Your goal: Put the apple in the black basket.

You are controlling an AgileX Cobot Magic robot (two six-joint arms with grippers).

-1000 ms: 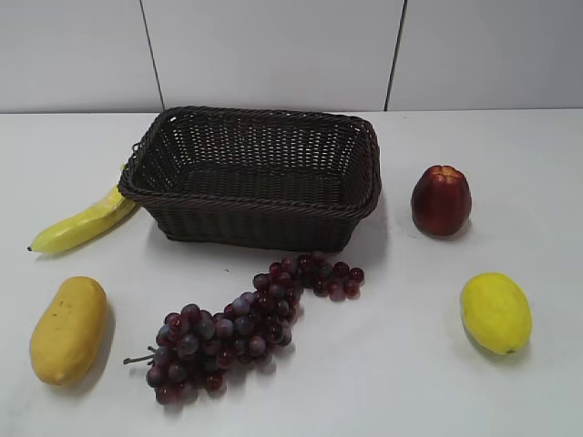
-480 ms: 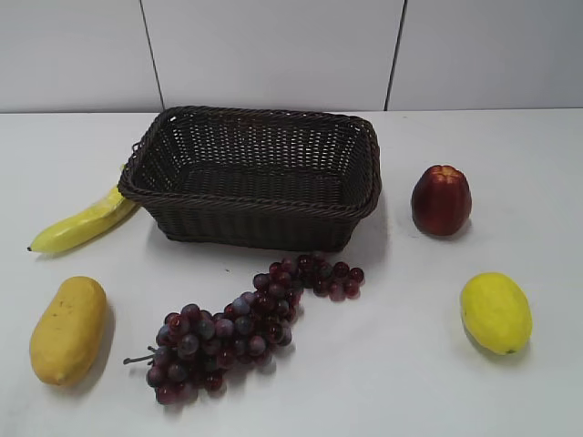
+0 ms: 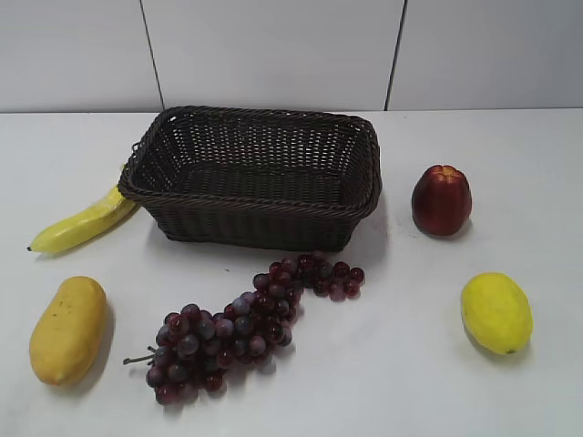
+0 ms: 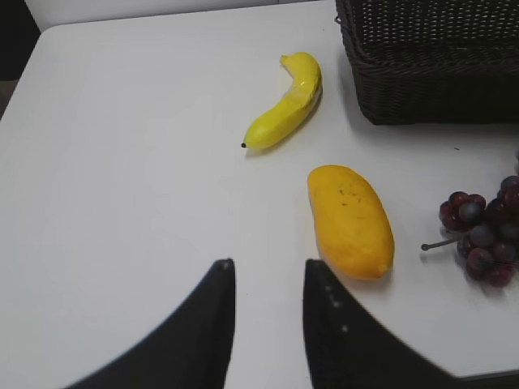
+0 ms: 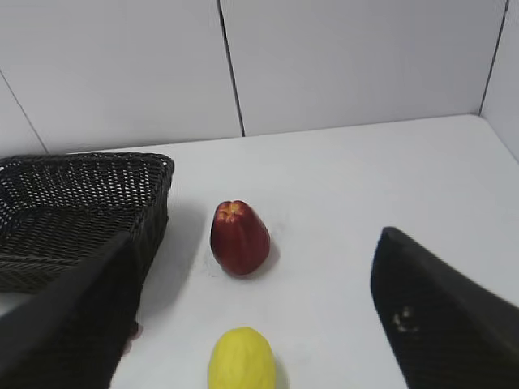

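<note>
The right gripper (image 5: 251, 300) hangs above the table (image 3: 510, 164), its jaws wide open and holding nothing. The left gripper (image 4: 268, 275) has jaws a little apart, also holding nothing. One apple (image 3: 441, 200) stands right of the one black basket (image 3: 250, 177), apart from it, with free table around it

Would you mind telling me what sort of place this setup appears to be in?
Probably a lab-style test bench rather than a kitchen: a bare white table against plain white wall panels, with an apple, grapes and a black basket laid out, and gripper fingers at the wrist views' edges.
</note>
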